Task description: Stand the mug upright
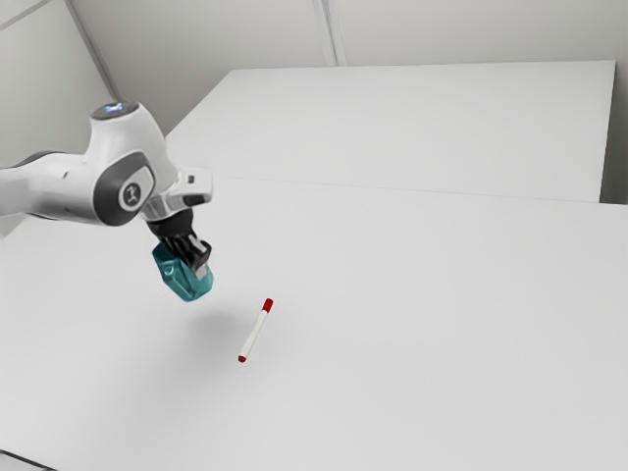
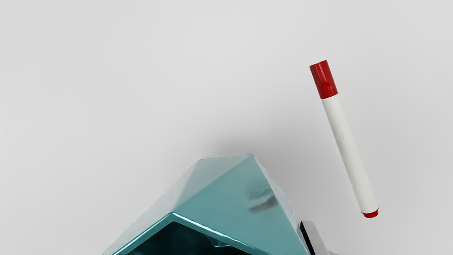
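The teal faceted mug [image 1: 183,285] hangs tilted above the table in the exterior view, its shadow on the surface below. Black fingers of my gripper [image 1: 196,261] grip it from its sides. In the wrist view the mug [image 2: 230,198] has part of its dark opening turned toward the camera. My gripper [image 2: 226,248] holds it there, with one fingertip [image 2: 316,237] against the mug's wall; the other is hidden by the mug. A handle cannot be made out.
A white marker with red ends [image 1: 255,332] lies on the white table [image 1: 442,334], toward the exterior view's right from the mug. In the wrist view the marker [image 2: 348,148] lies beyond the visible fingertip's side. Behind stands another white surface [image 1: 422,128].
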